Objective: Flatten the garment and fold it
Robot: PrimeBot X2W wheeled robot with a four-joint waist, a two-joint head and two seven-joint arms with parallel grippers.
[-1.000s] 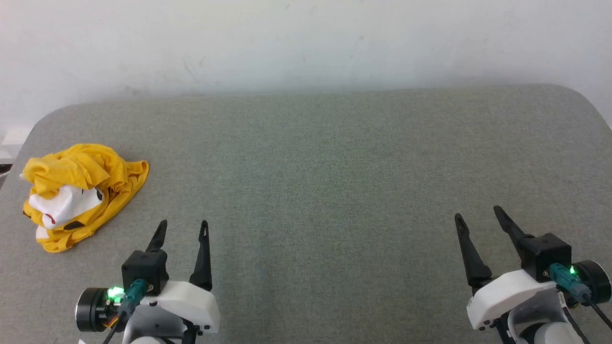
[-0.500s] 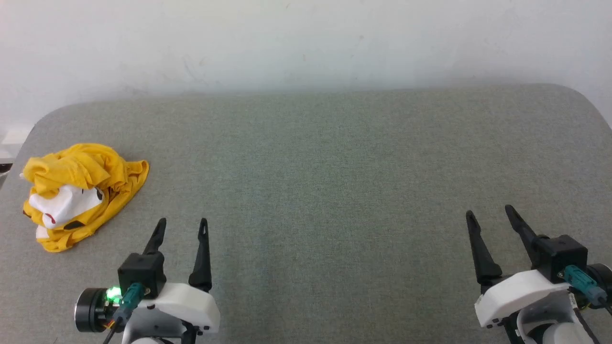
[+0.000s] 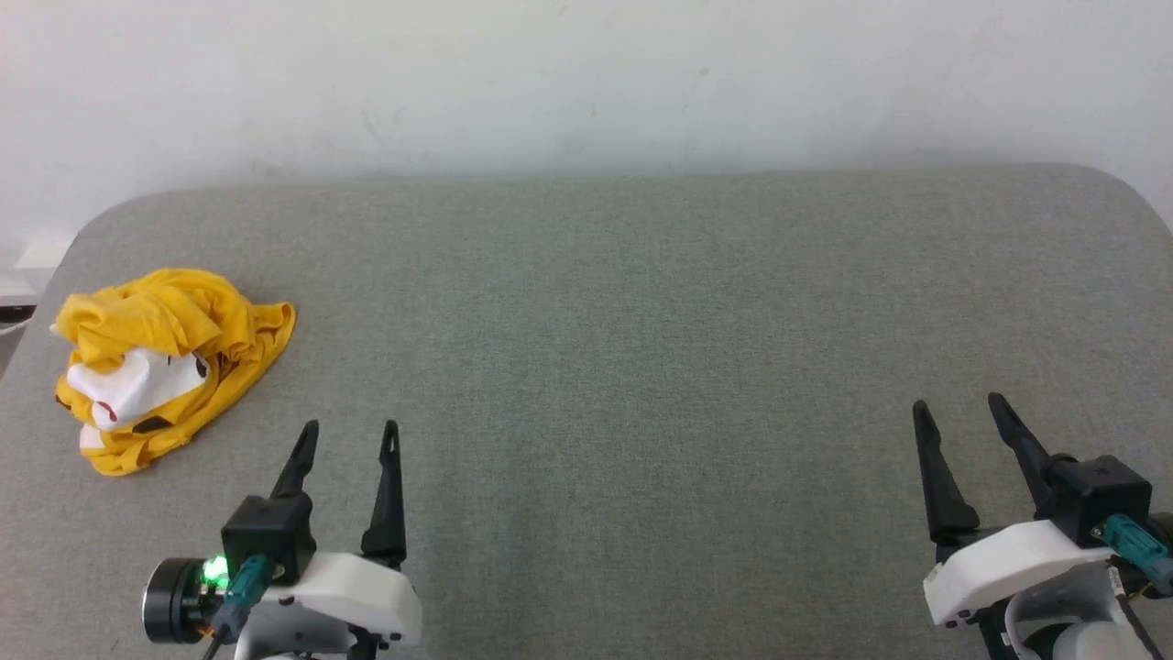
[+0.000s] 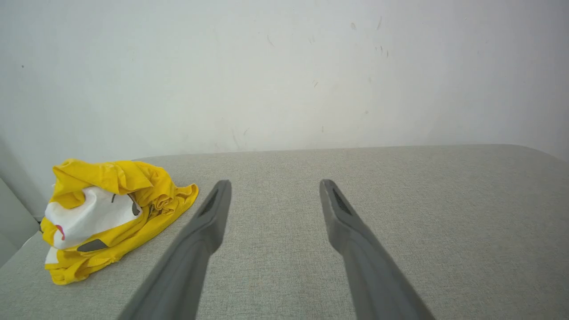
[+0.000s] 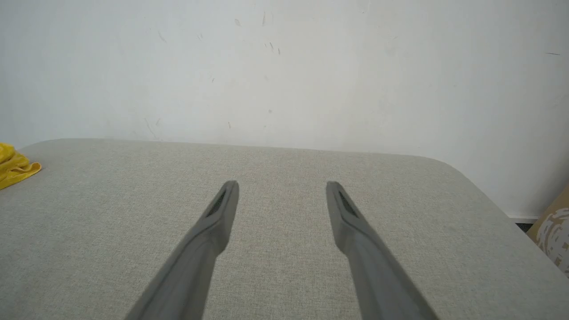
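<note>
Garment bunched near surface's left edge, left hand, right hand released, wide apart

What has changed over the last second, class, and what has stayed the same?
The right gripper has drifted a little to the robot's right, open and empty. The head camera shifted slightly too. Nothing was gripped or released. The left gripper stays open in place, and the garment still lies crumpled, untouched, at the table's left side.

Right claw farther right.
</note>
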